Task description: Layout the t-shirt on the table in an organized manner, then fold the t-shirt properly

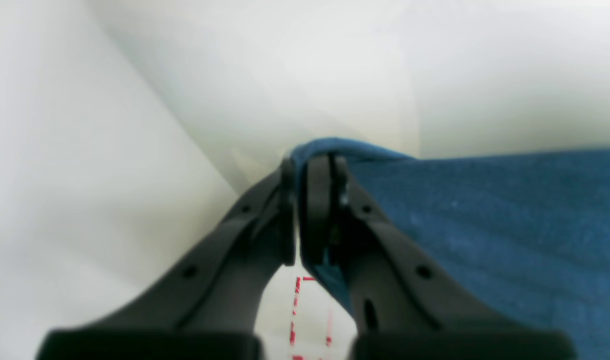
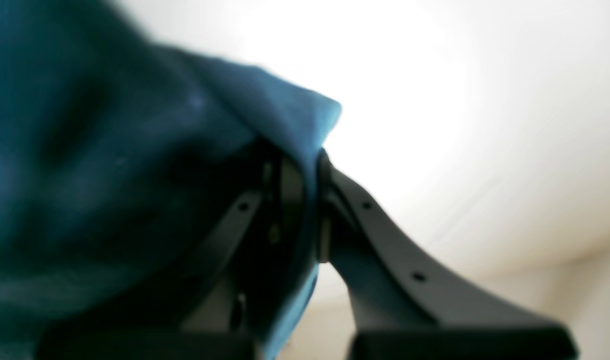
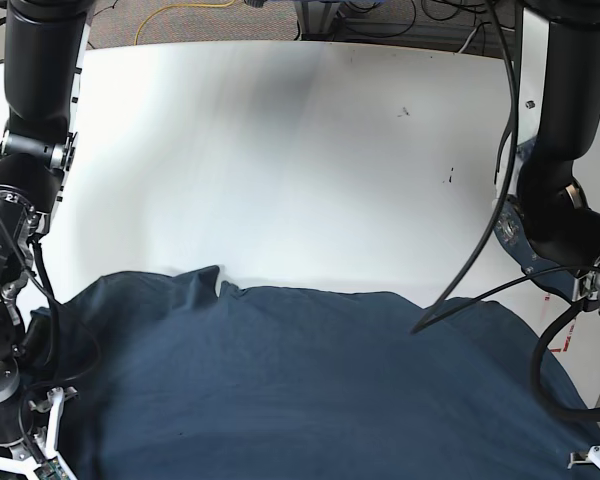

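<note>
Broadly, the large glossy white table point(image 3: 280, 150) fills the base view, with the dark navy-blue soft fabric t-shirt point(image 3: 300, 390) spread across its near part, between the two black arms. The black left gripper point(image 1: 299, 212) is clamped on a fold of the shirt's edge, cloth running between its pads. The black right gripper point(image 2: 305, 200) likewise pinches a raised corner of the shirt. Red-white tape point(image 1: 300, 310) shows below the left gripper.
</note>
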You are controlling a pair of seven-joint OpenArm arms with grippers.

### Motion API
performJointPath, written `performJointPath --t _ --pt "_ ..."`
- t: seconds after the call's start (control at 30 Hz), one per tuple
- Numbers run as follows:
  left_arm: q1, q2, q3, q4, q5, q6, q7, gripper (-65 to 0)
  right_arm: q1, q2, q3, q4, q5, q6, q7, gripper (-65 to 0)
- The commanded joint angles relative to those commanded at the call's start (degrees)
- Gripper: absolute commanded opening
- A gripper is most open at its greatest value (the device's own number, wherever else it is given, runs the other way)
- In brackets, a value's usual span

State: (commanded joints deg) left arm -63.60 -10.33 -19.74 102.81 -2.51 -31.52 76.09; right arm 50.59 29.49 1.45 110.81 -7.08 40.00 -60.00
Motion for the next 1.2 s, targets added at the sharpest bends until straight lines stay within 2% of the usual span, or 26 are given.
performJointPath --t 0.37,0.6,0.8,1.03,1.13,1.2 --pt "-1.0 0.0 0.3 -4.2 0.0 0.1 -4.0 -65.0 4.5 -2.5 -0.3 -8.2 0.0 0.0 0.4 -62.6" --pt "-6.9 -0.1 0.3 -4.8 0.1 0.2 -4.8 -65.0 10.0 -3.3 -0.4 -8.4 0.1 0.0 0.4 -62.6" --pt "-8.0 0.0 0.3 -5.4 0.0 0.1 -4.7 -65.0 11.8 -3.3 -0.4 -7.9 0.1 0.0 0.3 -62.6" --pt "-3.3 0.1 0.2 -4.2 0.0 -0.2 -4.6 -65.0 6.9 -1.1 0.0 -4.3 0.1 0.0 0.1 -62.6" --pt "-0.1 0.1 0.1 -1.5 0.0 -0.2 -4.6 -65.0 1.4 -0.2 0.8 -0.4 0.1 0.0 0.1 -62.6" --pt "3.7 0.0 0.0 0.4 0.0 -0.3 -3.8 -65.0 -4.3 -0.4 3.5 2.5 0.2 0.0 0.1 -62.6"
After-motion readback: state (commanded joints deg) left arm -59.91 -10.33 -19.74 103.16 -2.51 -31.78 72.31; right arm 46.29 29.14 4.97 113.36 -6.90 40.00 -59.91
